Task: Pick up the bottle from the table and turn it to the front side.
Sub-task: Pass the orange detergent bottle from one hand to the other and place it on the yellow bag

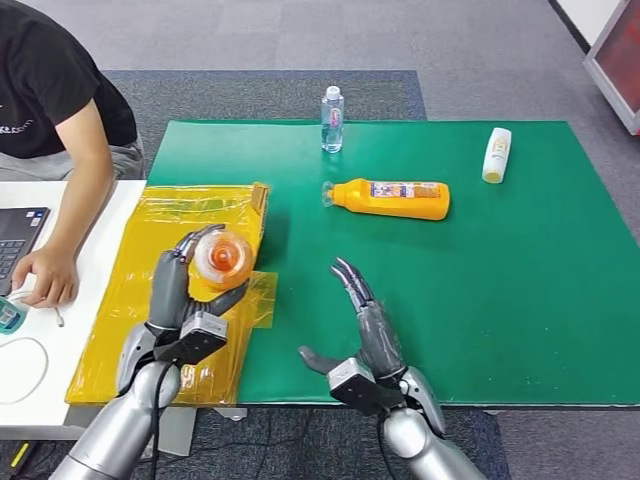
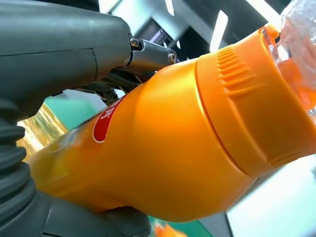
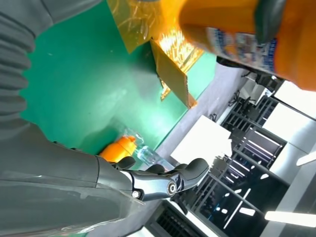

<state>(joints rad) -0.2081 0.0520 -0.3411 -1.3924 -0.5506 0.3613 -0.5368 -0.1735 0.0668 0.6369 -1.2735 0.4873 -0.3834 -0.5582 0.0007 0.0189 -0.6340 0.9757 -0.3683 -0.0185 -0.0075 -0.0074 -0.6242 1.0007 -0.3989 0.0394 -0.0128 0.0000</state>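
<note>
Above the yellow bag (image 1: 162,290), left hand (image 1: 183,295) grips orange bottle (image 1: 221,258) — right hand (image 1: 361,335) spread.

Left hand (image 1: 189,290) raised at near left, fingers wrapped around an orange bottle (image 1: 221,258); right hand (image 1: 361,335) held open, fingers spread.

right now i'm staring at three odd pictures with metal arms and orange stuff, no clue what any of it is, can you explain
This is a humanoid robot. The wide picture looks down from its head; the other two come from cameras at its wrists. The left robot hand holds an orange bottle, seen close up in the left wrist picture. The right robot hand is open and holds nothing. On the green table lie a second orange bottle and a white bottle; a water bottle stands upright. A person sits nearby.
</note>
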